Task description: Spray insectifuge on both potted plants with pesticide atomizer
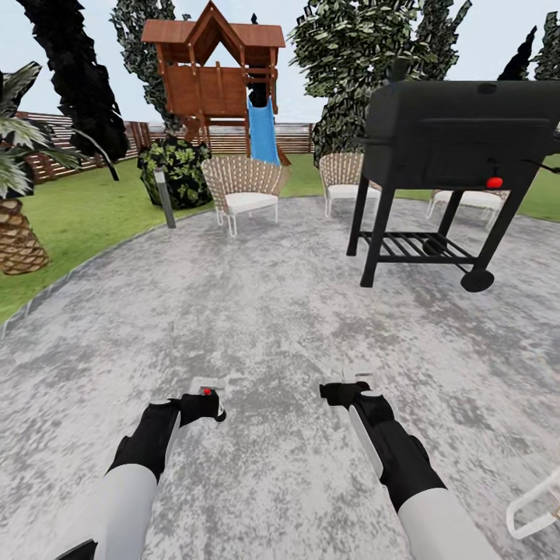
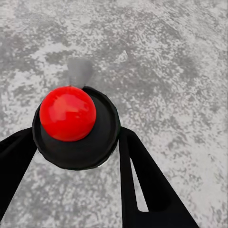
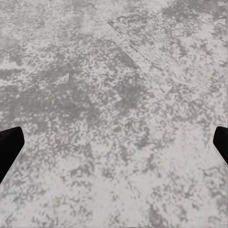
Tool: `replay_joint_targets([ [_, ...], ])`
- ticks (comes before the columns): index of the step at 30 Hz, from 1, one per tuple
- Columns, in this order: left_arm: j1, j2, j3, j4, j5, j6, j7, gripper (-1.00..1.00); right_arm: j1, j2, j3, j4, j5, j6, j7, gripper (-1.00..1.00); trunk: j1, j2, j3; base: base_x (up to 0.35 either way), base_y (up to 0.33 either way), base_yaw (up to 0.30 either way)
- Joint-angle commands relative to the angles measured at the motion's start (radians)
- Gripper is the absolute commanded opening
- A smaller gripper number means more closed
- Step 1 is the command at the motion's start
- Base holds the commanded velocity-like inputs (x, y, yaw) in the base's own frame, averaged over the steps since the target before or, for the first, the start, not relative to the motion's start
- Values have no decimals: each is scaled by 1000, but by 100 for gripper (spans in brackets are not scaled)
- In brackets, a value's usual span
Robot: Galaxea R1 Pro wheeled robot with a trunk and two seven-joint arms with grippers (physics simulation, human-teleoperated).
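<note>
Beyond the grippers on the paved patio (image 1: 257, 327) stood three wicker chairs, the nearest (image 1: 243, 189) ahead of the left gripper, one (image 1: 342, 177) farther right, and one (image 1: 470, 198) behind the single black barbecue grill (image 1: 455, 155). One wooden playhouse (image 1: 214, 70) with one blue slide (image 1: 263, 132), one bollard lamp (image 1: 164, 198) and one palm trunk (image 1: 17, 233) were there too. Two grippers showed, left (image 1: 204, 406) and right (image 1: 342, 391), the left around one atomizer (image 2: 76, 126).

left hand (image 1: 204, 404): clamped on load | right hand (image 1: 342, 391): fingers spread, empty
</note>
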Motion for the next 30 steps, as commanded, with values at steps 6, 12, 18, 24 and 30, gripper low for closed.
replay_joint_targets([
  [6, -1, -2, 7, 10, -7, 3, -9, -100, -1, 0, 3, 174, -3, -185, -14, 100, 0, 0, -1, 340, 0, 0],
  [12, -1, -4, 6, 11, -7, 2, -9, -100, -1, 0, 3, 325, -1, -265, -11, 100, 0, 0, -1, 340, 0, 0],
  [18, -1, -11, 7, 11, -7, 2, -9, -100, -1, 0, 3, 333, -11, -267, -8, 100, 0, 0, -1, 340, 0, 0],
  [24, -1, -11, 7, 11, -7, 2, -9, -100, -1, 0, 2, 333, -7, -267, -10, 100, 0, 0, -1, 340, 0, 0],
  [30, -1, -11, 7, 11, -7, 2, -9, -100, -1, 0, 3, 332, -7, -266, -11, 100, 0, 0, -1, 339, 47, -40],
])
